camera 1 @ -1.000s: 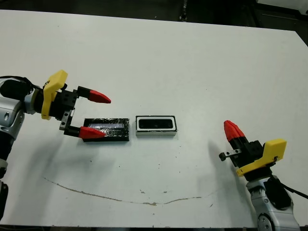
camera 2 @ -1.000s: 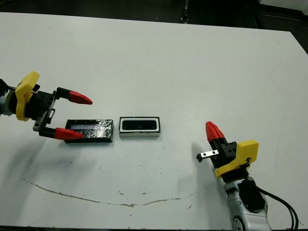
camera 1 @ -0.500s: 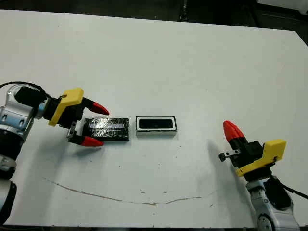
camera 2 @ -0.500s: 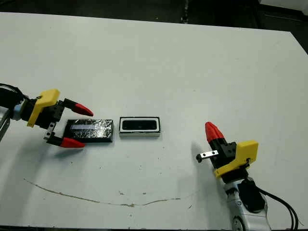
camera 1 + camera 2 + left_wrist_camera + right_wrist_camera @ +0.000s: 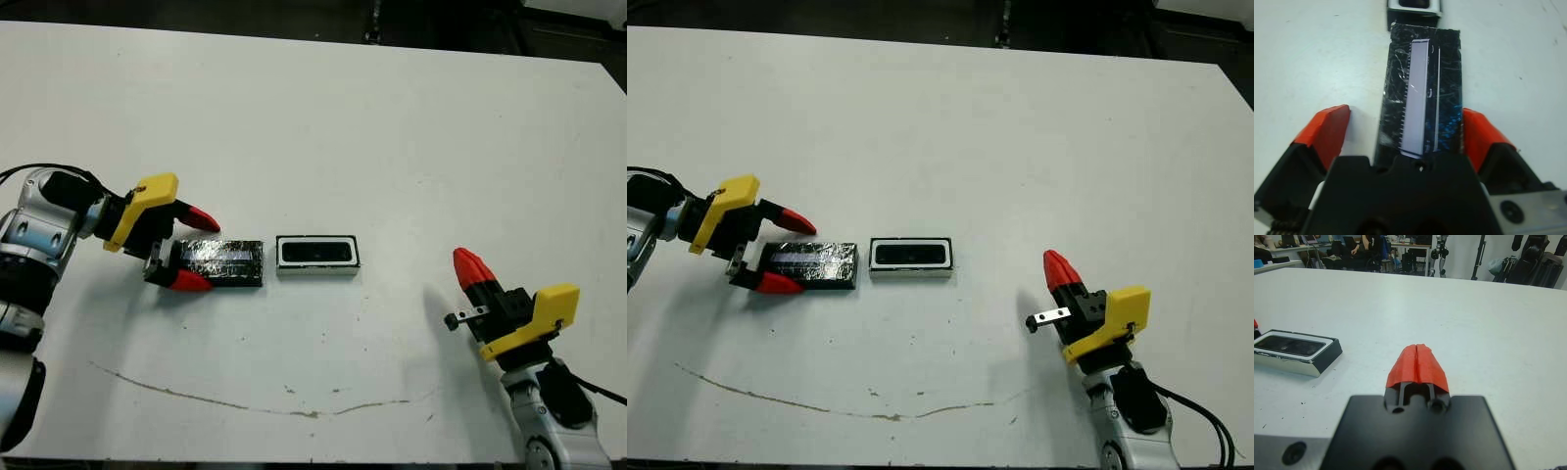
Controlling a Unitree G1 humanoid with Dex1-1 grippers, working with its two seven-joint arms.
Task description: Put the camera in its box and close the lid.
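Note:
The lid [image 5: 220,262], a flat glossy black piece with silvery patches, lies on the table just left of the box [image 5: 317,271]. The box is a small white-rimmed tray, and a dark camera [image 5: 317,253] lies inside it. My left gripper [image 5: 204,253] is open and low at the lid's left end, one finger on each long side. In the left wrist view the lid [image 5: 1422,93] runs between the two red fingertips [image 5: 1327,132], with the box [image 5: 1414,5] beyond it. My right gripper [image 5: 462,259] is shut and holds nothing, well to the right of the box.
The white table [image 5: 392,127] stretches wide behind the objects. A thin brown scuff line [image 5: 245,403] runs along its near part. The right wrist view shows the box [image 5: 1327,357] to one side of my shut fingers [image 5: 1416,364], and people and stands beyond the table's far edge.
My left gripper has dropped toward the table and slid right, so its fingers now straddle the lid's left end. The lid, the box and the right arm have stayed put.

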